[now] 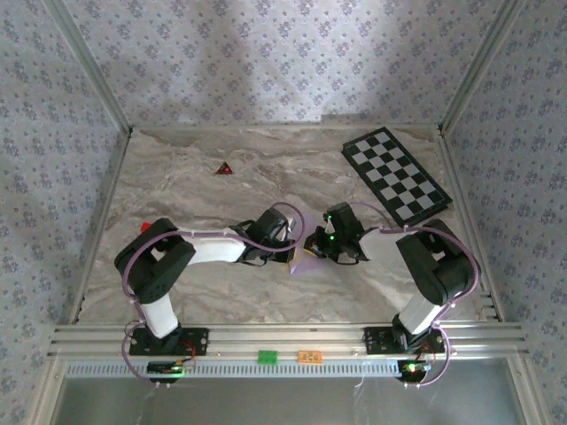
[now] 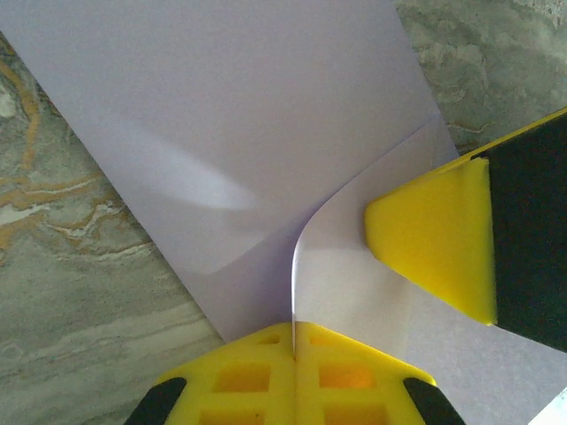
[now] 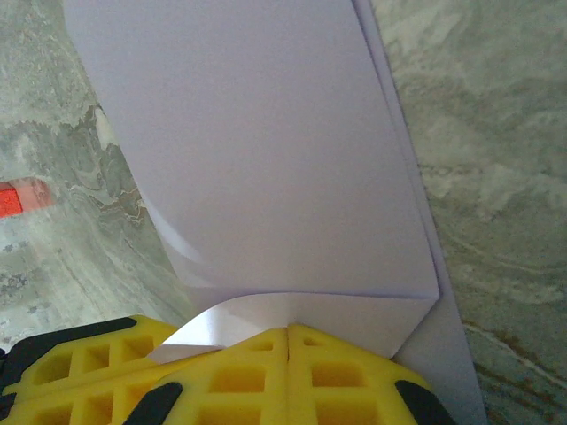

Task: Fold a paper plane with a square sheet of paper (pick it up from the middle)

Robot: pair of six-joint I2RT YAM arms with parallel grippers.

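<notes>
Both closed: my left pincer and right pincer grip the thin pale lilac paper sheet; folding looks underway, no dart yet.

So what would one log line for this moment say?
left hand: shut on lilac paper sheet | right hand: shut on same sheet | sheet: partly folded, flap curling up | stage: mid-fold

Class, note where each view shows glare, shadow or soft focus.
Top external view: even, soft light, with a brighter patch on the patterned back wall. Left wrist view: a pale sheen streaks the pale lilac square sheet of paper, and the yellow left pincer close to the lens looks soft. Right wrist view: the sheet has a bright sheen on its curled flap and near its left edge, with a faint shadow beside the flap.
</notes>
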